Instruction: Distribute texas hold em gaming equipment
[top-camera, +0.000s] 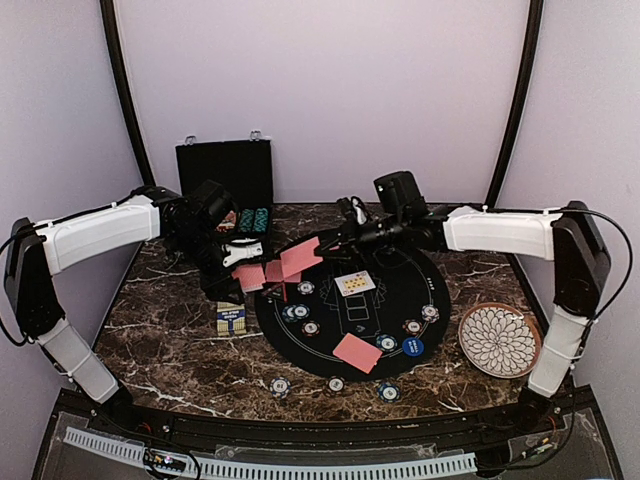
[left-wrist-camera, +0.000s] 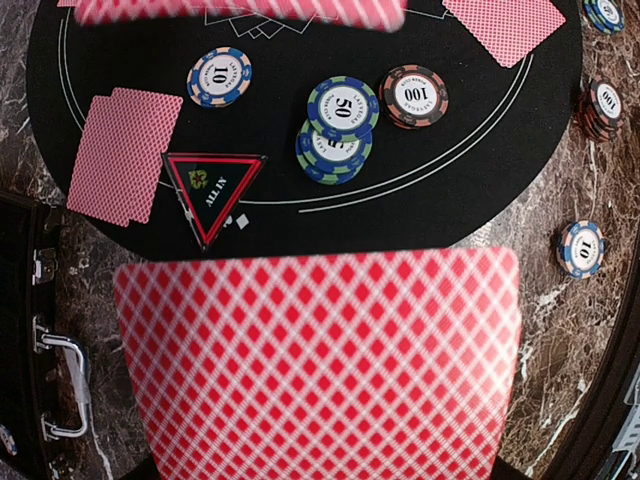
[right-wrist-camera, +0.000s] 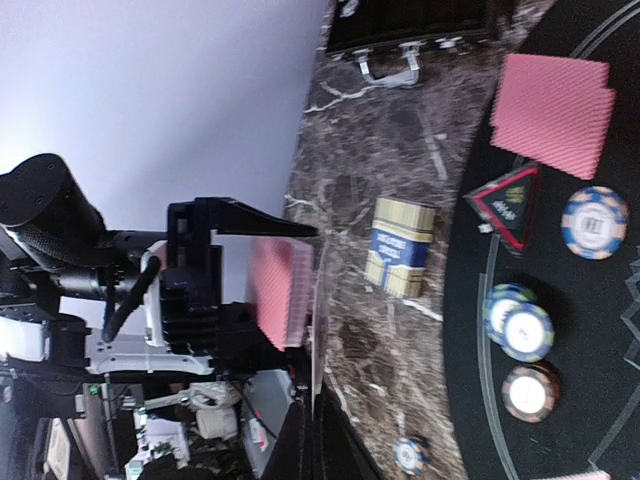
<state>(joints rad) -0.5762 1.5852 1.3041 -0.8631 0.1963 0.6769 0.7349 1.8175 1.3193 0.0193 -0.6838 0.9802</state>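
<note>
The left arm bends in from the left side, its left gripper (top-camera: 240, 265) clamped on a thick deck (left-wrist-camera: 320, 370) held just beside the mat (top-camera: 300, 350). The right arm stretches across the mat, its right gripper (top-camera: 335, 240) pinched shut on one tilted card (top-camera: 300, 257). The card backs show a red diamond lattice. On the matte black round mat lie stripe-edged chips (left-wrist-camera: 343, 110) and a red-bordered triangle token (left-wrist-camera: 212, 190), over a glossy veined marble table (top-camera: 170, 340).
</note>
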